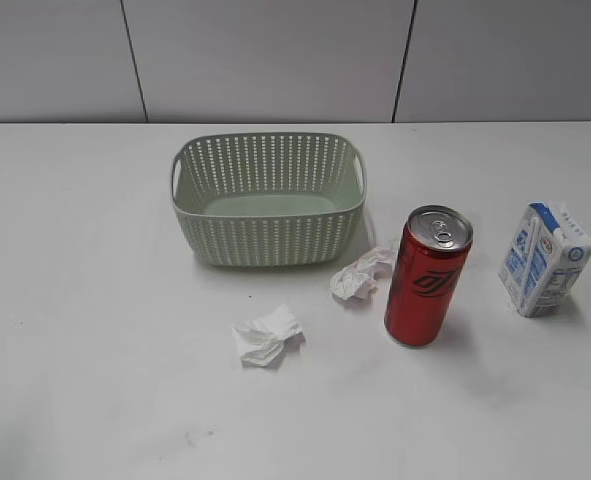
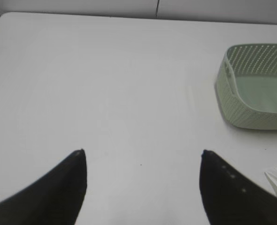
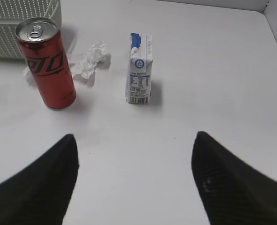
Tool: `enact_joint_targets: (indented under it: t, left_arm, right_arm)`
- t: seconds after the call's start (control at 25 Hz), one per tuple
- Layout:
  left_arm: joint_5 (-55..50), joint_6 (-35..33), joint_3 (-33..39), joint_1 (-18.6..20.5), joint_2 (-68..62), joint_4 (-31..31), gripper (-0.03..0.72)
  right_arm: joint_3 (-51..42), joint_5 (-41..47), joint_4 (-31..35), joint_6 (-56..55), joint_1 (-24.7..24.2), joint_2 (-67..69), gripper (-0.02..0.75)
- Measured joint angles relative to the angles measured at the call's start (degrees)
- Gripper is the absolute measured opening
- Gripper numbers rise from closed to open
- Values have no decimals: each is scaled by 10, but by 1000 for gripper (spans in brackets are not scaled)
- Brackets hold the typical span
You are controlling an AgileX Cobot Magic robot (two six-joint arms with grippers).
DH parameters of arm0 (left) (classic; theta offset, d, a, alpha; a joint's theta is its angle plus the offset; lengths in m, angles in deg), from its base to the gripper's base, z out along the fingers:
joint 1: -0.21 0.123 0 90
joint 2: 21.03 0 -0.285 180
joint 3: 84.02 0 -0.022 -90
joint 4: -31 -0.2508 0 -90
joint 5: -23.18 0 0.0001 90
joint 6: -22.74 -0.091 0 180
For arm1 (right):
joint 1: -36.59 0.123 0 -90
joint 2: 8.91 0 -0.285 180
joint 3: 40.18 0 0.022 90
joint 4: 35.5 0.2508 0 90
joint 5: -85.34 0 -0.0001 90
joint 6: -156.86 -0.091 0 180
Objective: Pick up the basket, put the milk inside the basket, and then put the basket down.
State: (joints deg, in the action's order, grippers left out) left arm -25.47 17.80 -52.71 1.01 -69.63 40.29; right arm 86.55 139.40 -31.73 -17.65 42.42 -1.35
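Observation:
The pale green basket [image 1: 268, 200] stands empty on the white table at the back centre; it also shows at the right edge of the left wrist view [image 2: 255, 86] and the top left corner of the right wrist view [image 3: 21, 23]. The white and blue milk carton [image 1: 545, 259] stands upright at the right, also in the right wrist view [image 3: 139, 68]. My left gripper [image 2: 142, 152] is open and empty over bare table, left of the basket. My right gripper [image 3: 134, 136] is open and empty, in front of the milk. Neither gripper shows in the exterior view.
A tall red soda can [image 1: 427, 276] stands between basket and milk, also in the right wrist view [image 3: 46, 62]. One crumpled white tissue [image 1: 363, 272] lies by the can, another [image 1: 267, 337] in front of the basket. A wall runs behind the table.

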Motion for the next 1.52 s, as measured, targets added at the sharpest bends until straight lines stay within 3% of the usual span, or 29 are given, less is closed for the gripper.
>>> enact_joint_targets:
  t: [0.36,0.56,1.0,1.2,1.52]
  left_arm:
    - [8,-2,-131,-50,-248,-1,564]
    - [-3,7,-218,-97,-366,-3,552]
    - [-102,95,-448,-207,-626,-59,545]
    - [-146,128,-536,-219,-723,-59,544]
    - [-137,135,-572,-220,-809,-18,619]
  right_arm:
    - [0,0,0,0,0,0,590]
    - [0,0,0,0,0,0,590]
    - [0,0,0,0,0,0,590]
    - [0,0,0,0,0,0,590]
    - [0,0,0,0,0,0,590]
